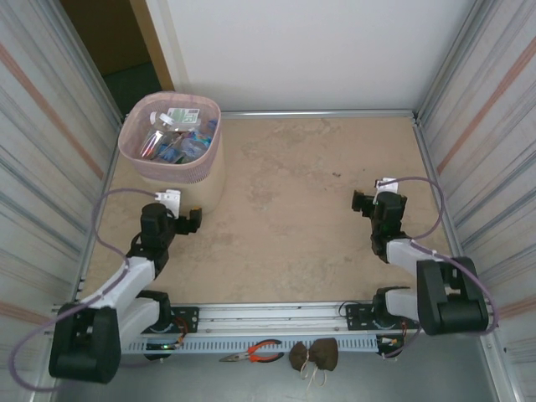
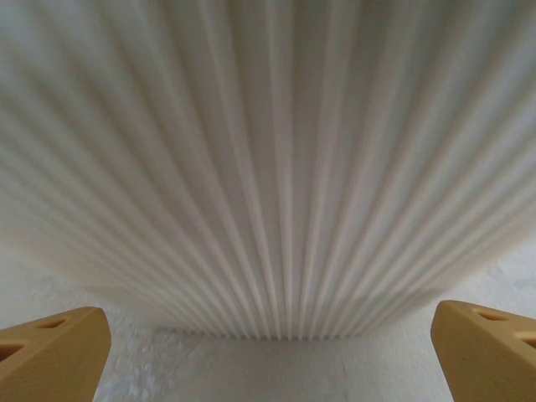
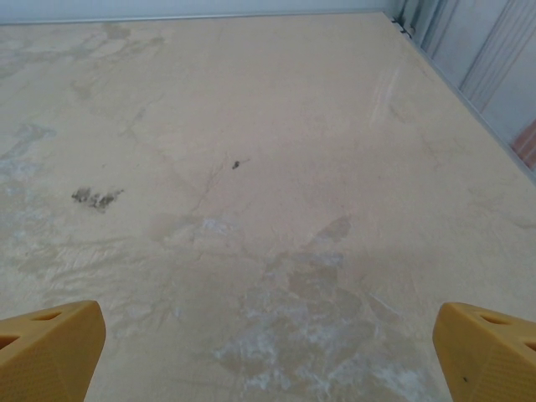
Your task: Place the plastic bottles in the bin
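The task is judged to be finished, or very nearly so. In the top view the bin [image 1: 180, 174] is seen in the upper left of the frame, standing upright in the far left corner of the tabletop [image 1: 310, 193]. The plastic bottles [image 1: 172, 134] are piled inside it: clear bodies with blue, red and white label patches can be made out through its open mouth, but an exact count cannot be taken. No bottle is found lying on the tan surface anywhere between the bin and the right wall, so nothing is judged to be left to collect, as far as the pictures reach. Along the bottom edge of that view, a pair of red-handled pliers [image 1: 255, 352] and two brown lumps [image 1: 314, 356] are noted on the near rail; they are not part of the task.

The left gripper [image 1: 177, 213] is held low, just beside the bin's cream lower wall. In the left wrist view its yellow fingertips [image 2: 50, 352] are spread to the two bottom corners of the frame, with the ribbed cream wall [image 2: 268, 167] looming close between them. Nothing is held; whether the wall is touched cannot be told.

The right gripper [image 1: 377, 203] is parked right of centre, well apart from the bin. In the right wrist view its jaws are spread just as wide over bare, stained tabletop [image 3: 251, 167], and nothing is gripped or touched.
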